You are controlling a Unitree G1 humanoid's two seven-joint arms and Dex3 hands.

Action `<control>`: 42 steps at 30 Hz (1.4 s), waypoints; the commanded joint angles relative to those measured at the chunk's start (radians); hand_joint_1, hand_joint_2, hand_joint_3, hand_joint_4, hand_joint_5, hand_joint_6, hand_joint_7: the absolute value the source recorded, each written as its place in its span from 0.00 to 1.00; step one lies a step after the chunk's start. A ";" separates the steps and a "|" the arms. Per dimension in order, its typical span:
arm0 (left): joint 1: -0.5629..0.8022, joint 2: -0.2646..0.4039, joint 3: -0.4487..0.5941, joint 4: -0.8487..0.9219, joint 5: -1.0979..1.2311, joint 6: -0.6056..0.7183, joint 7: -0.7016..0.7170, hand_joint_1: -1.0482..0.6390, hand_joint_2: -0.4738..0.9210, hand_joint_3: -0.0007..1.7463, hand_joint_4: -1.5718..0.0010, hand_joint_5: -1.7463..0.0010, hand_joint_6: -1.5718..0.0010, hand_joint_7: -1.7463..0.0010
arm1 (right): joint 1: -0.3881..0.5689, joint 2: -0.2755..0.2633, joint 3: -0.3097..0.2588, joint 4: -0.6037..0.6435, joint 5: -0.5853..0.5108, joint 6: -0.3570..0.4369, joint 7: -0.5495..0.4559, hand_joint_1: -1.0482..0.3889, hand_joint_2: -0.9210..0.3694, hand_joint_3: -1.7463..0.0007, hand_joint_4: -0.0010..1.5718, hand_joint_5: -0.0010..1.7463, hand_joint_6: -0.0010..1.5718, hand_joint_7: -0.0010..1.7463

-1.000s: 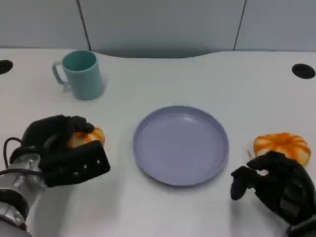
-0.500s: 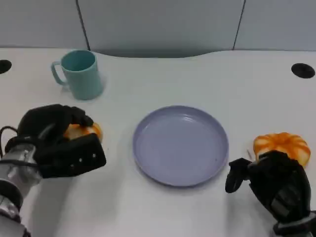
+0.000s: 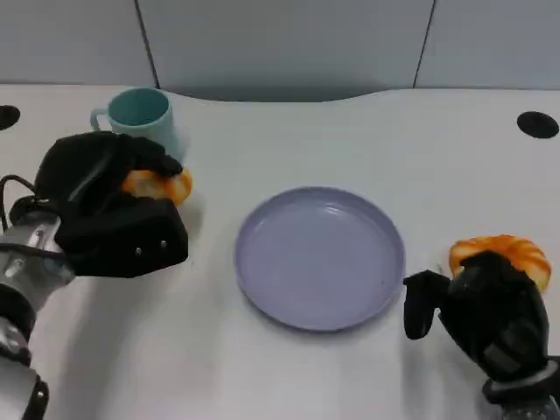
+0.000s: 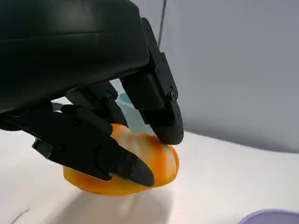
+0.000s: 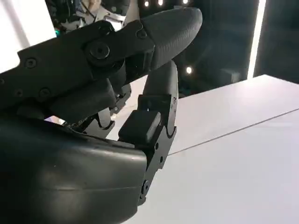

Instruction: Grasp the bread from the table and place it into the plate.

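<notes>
Gripping an orange bread roll (image 3: pixel 160 185), the left hand (image 3: pixel 109 210) sits at the left of a white table (image 3: pixel 350 140), its black fingers wrapped over the roll from above. In the left wrist view the roll (image 4: pixel 135 163) is pinched between fingers (image 4: pixel 154 93), and whether it touches the table is unclear. A teal mug (image 3: pixel 138 118) stands just behind the hand. An empty lavender plate (image 3: pixel 319 255) lies mid-table, to the right of the held roll and apart from it. A second orange bread (image 3: pixel 503 252) rests on the table right of the plate, partly hidden by the right hand (image 3: pixel 486 311). That hand holds nothing, its fingers loosely curled and apart. No writing or labels can be read on any item.
</notes>
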 commanded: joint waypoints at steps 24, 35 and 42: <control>-0.057 -0.229 -0.126 -0.024 0.077 -0.240 0.093 0.46 0.91 0.00 0.33 0.58 0.25 0.91 | 0.008 0.001 0.035 -0.053 -0.026 0.089 -0.042 0.35 0.00 0.95 0.50 0.79 0.59 0.36; -0.078 -0.270 -0.168 -0.022 0.112 -0.251 0.113 0.45 0.91 0.00 0.34 0.60 0.24 0.91 | 0.046 -0.014 0.082 -0.129 -0.042 0.210 -0.089 0.37 0.00 0.99 0.42 0.90 0.57 0.35; -0.076 -0.270 -0.156 -0.018 0.089 -0.184 -0.027 0.26 0.89 0.01 0.67 0.80 0.55 1.00 | 0.050 -0.023 0.094 -0.144 -0.049 0.233 -0.090 0.37 0.00 0.98 0.42 0.87 0.57 0.34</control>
